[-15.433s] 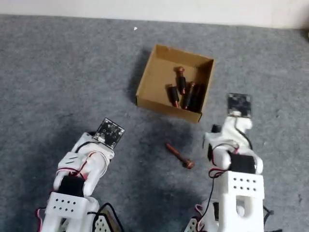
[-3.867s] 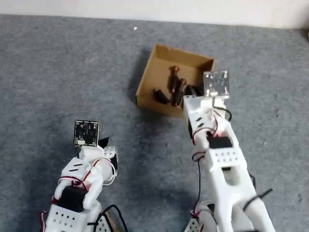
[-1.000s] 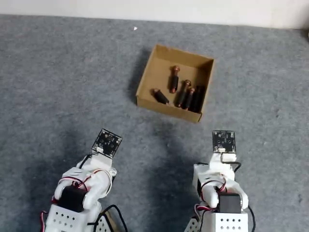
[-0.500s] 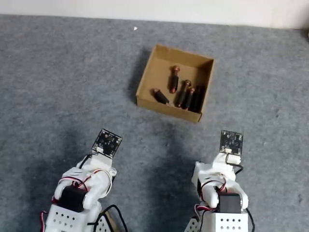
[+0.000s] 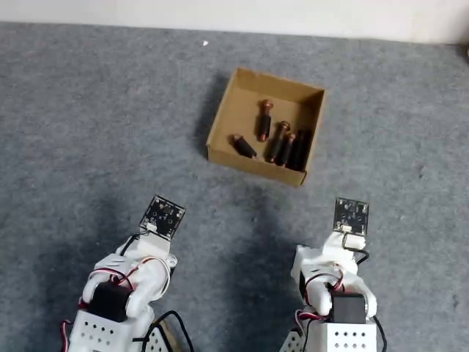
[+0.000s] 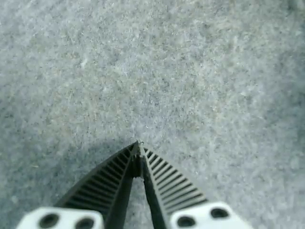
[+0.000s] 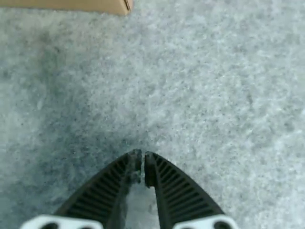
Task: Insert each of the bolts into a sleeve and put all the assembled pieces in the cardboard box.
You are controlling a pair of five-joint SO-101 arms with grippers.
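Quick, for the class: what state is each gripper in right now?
Left gripper: closed, holding nothing.
Right gripper: closed, holding nothing.

Work surface is grey felt-like carpet [image 5: 88,110], mottled light/dark fibres, covering everything from the near edge to the far edge, flat with no seams or folds visible. Along the far edge runs a plain white strip [image 5: 220,13], wall or skirting, can't tell which; one small white speck [image 5: 205,44] lies on the carpet just near of it, left of centre. Lighting is diffuse and even, with soft-edged darker shadow patches [image 5: 249,220] on the carpet in the near middle and near left.
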